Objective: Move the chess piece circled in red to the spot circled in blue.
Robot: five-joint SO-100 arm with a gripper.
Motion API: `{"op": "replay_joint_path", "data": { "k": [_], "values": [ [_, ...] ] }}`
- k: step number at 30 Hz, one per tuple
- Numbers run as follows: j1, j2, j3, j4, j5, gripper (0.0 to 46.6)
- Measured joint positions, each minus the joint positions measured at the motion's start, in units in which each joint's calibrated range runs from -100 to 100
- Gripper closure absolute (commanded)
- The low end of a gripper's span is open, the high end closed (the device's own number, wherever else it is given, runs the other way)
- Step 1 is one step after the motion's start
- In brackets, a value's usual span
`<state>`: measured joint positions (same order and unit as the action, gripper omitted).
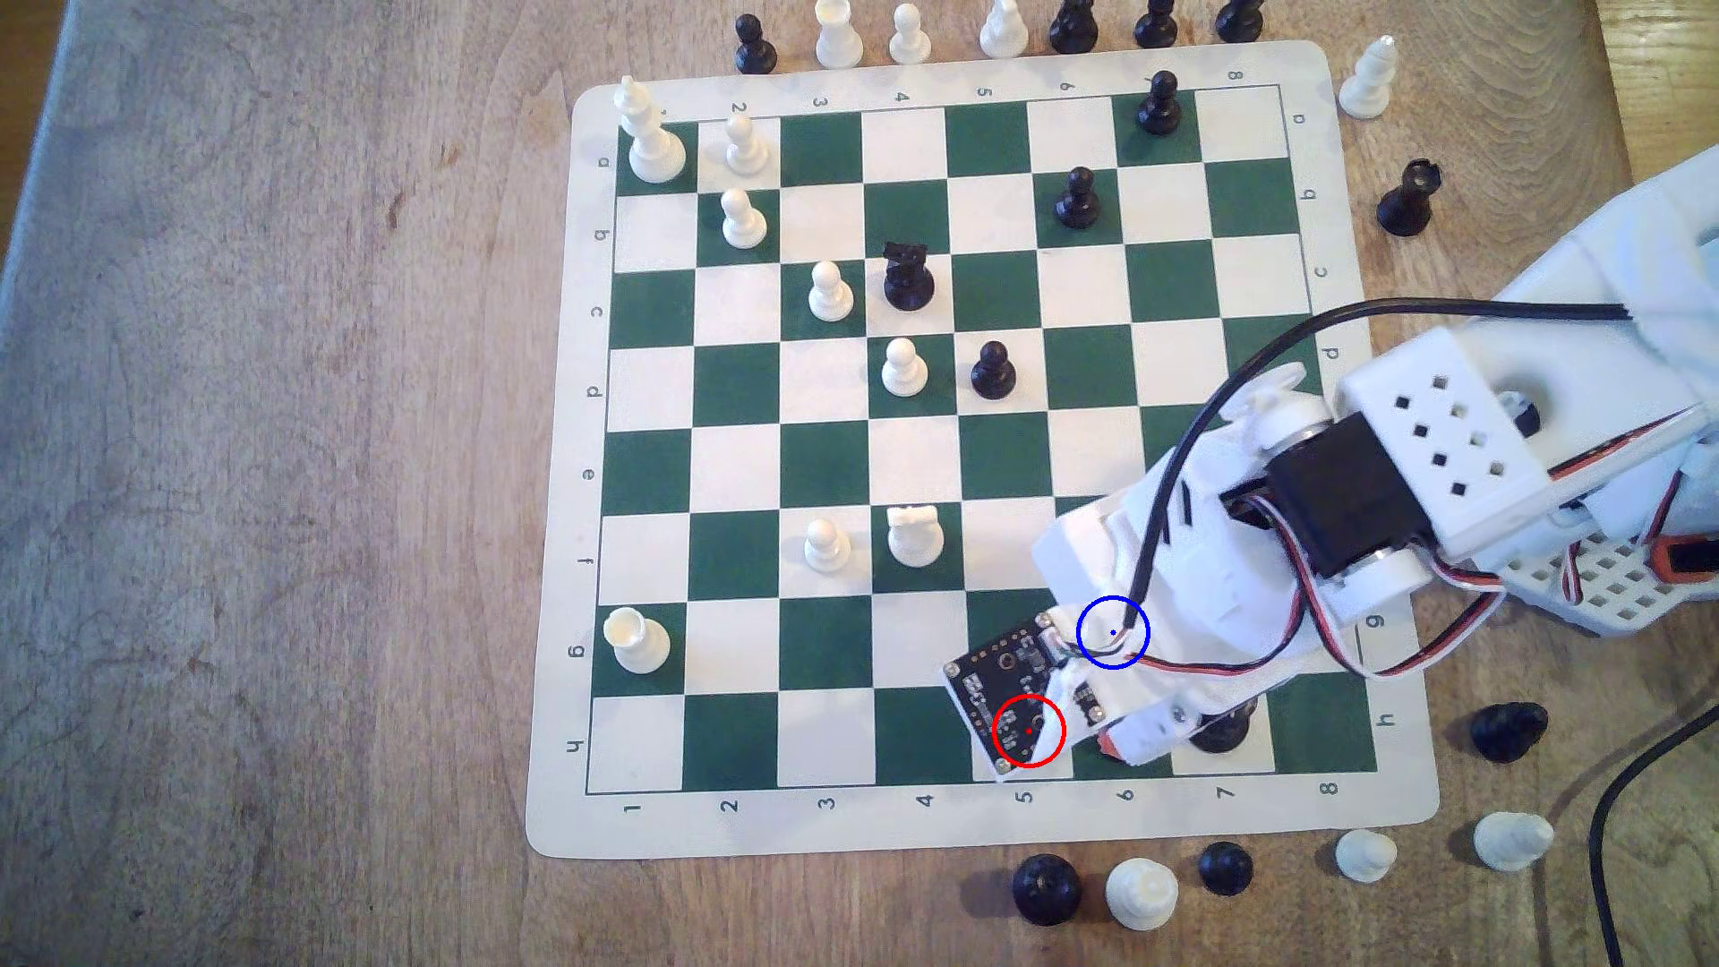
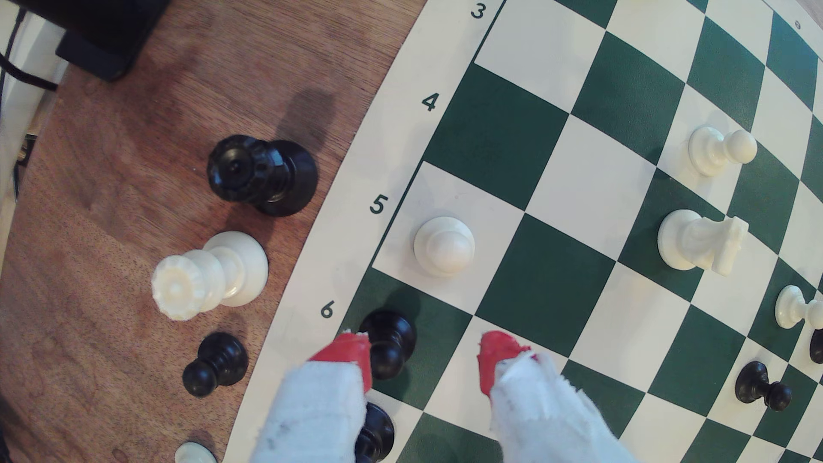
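— Well, where do we find the chess piece (image 2: 444,245)?

— In the wrist view we see it upright on a cream square in the outermost row of the board (image 2: 503,133), by the printed 5 on the border. It is a small cream pawn with a ball head, and nothing touches it.

— And the hand (image 2: 425,360)?

— We see it partly open, with nothing between its two fingers. Both are wrapped in white cloth and end in red fingertips (image 2: 501,356). The hand is near the chess piece but clear of it, one file over, by the printed 6.

— What is near those fingers?

— One finger sits right against a black pawn (image 2: 387,347) on the green edge square by the 6; we cannot tell whether they touch. The other finger is over the cream square just inward of that one, which we take to be the spot (image 2: 458,374). No piece stands on the part of it we can see.

— What do we get from the exterior view?

— The arm (image 1: 1395,483) reaches in from the exterior view's right and lies over that corner of the board, so the red and blue rings are drawn across its camera board and wiring.

— Anything else close by?

— A white knight (image 2: 703,242) stands further in on a green square, well apart from the hand, and captured pieces stand on the wooden desk (image 2: 111,222) beside the border.
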<state>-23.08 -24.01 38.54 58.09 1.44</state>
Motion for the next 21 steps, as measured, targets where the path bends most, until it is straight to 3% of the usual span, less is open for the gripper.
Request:
{"op": "replay_joint_path", "data": {
  "k": [7,21],
  "values": [
    [0.0,6.28,-0.9,-2.07,0.0,35.6],
    [0.96,11.48,-0.9,-7.81,-0.2,35.0]
  ]
}}
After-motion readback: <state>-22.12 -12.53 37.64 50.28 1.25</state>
